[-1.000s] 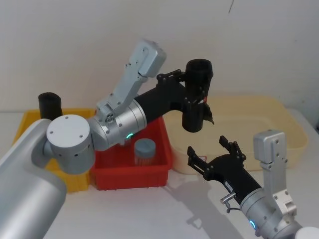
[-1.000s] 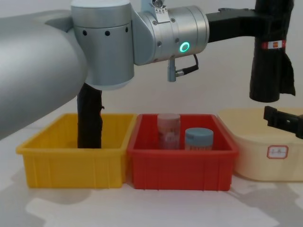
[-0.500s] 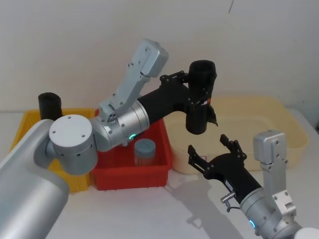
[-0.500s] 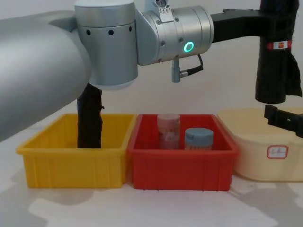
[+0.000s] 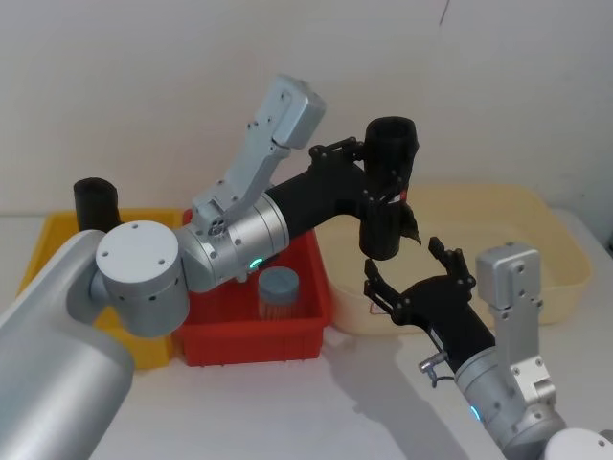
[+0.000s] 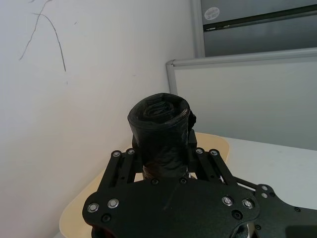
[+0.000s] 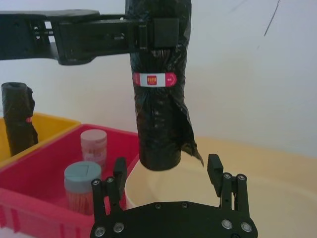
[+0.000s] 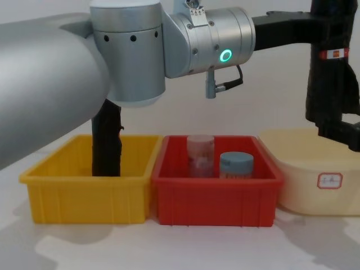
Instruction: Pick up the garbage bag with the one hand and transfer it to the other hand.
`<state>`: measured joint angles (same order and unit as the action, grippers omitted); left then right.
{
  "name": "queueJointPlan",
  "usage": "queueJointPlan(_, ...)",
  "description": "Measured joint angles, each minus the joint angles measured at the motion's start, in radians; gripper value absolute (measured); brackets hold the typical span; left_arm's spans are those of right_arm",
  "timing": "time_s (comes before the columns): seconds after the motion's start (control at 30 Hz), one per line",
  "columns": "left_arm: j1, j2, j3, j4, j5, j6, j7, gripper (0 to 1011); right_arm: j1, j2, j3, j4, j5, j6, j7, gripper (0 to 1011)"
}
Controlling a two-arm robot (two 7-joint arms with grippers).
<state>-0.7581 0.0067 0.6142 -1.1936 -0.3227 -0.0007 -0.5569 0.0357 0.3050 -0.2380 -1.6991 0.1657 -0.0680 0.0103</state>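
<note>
The left gripper, on its green-ringed wrist, clamps the garbage bag just above its red-and-white label band, holding the black roll upright in the air over the near left corner of a cream tub. The right gripper sits close under the roll's lower end, its 2 fingers spread wide and gripping nothing. Beside the tub, a red bin holds a blue-lidded jar and a pinkish jar, while a yellow bin holds a second black roll.
</note>
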Motion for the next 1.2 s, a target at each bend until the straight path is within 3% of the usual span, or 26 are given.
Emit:
queueJointPlan(0.4, 0.000, -0.001, 0.000, 0.000, -0.001, 0.001, -0.001, 452, 0.042, -0.025, -0.009, 0.036, -0.039, -0.023, -0.008, 1001)
queueJointPlan(1.2, 0.000, -0.001, 0.000, 0.000, -0.002, 0.001, -0.001, 452, 0.109, -0.076, -0.010, 0.090, -0.056, -0.031, 0.008, 1000)
